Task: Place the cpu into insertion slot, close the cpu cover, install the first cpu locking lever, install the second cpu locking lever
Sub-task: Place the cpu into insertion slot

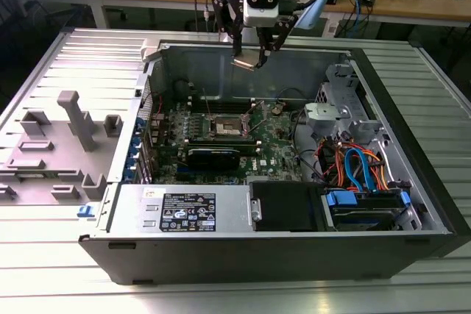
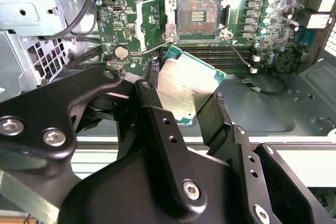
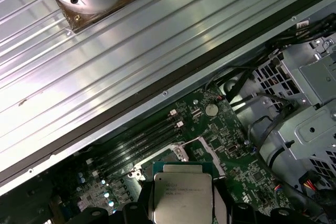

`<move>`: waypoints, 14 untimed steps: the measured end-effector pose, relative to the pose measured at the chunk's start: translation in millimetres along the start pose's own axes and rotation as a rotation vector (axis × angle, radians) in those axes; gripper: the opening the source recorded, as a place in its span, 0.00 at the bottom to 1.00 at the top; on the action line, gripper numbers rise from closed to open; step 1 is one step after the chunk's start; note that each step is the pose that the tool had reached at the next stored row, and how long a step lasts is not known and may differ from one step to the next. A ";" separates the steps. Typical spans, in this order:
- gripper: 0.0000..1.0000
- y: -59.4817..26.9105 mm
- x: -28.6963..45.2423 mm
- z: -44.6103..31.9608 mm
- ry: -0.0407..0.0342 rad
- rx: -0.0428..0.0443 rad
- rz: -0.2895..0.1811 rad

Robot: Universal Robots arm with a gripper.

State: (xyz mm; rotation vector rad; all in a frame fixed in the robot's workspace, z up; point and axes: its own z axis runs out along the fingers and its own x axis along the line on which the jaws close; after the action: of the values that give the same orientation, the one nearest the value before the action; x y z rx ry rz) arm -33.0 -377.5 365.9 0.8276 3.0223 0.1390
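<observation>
Your gripper [image 2: 182, 92]: fingers [image 2: 157, 124] clamped on cpu [image 2: 189, 90], held above board [image 2: 121, 24]; slot [image 2: 198, 17]: bare; cover [image 2: 139, 24]: swung up beside it.

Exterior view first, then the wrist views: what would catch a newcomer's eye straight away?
The claw hangs over the open computer case, pinching the cpu, a silver-topped square, by its edges. Below it, on the green circuit board, the insertion slot lies uncovered with its dark centre showing.
</observation>
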 end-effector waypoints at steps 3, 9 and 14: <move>0.55 0.0 0.0 0.0 0.0000 0.0000 0.000; 0.55 0.0 0.0 0.4 -0.0033 -0.0008 0.038; 0.55 -0.1 0.0 0.6 -0.0061 -0.0012 0.070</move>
State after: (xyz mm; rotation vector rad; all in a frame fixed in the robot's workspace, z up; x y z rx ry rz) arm -33.0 -377.5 365.3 0.9324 2.9885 0.1384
